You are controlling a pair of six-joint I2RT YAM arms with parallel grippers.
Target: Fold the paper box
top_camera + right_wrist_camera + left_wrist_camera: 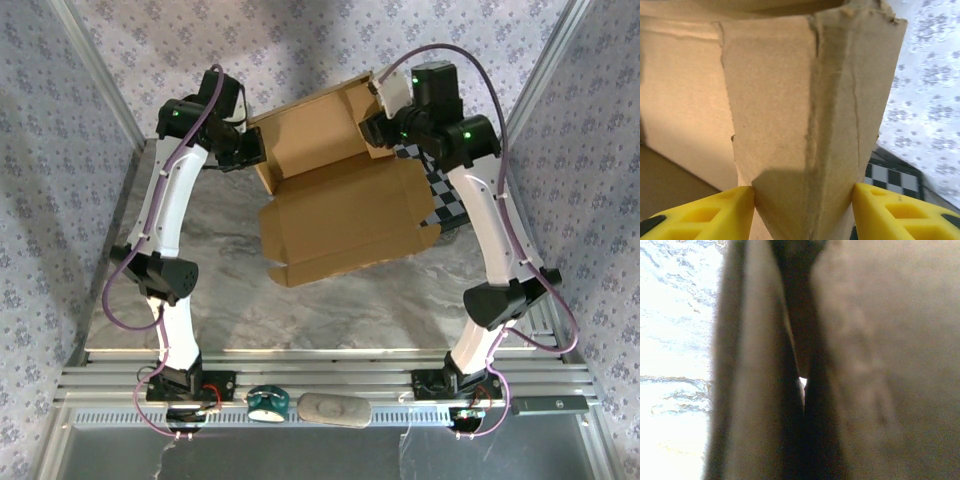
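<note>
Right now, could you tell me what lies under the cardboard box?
A checkered board sticks out beneath the right edge of the cardboard box, on the table. How far it runs underneath is hidden.

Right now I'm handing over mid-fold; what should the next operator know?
Left claw: shut on the paper box at its left edge.
Right claw: fingers against both sides of a creased flap at the right rear corner.
Box: held up off the table, front panel lying open and flat.
Done: box raised.
Left: fold the remaining flaps, close the box.
</note>
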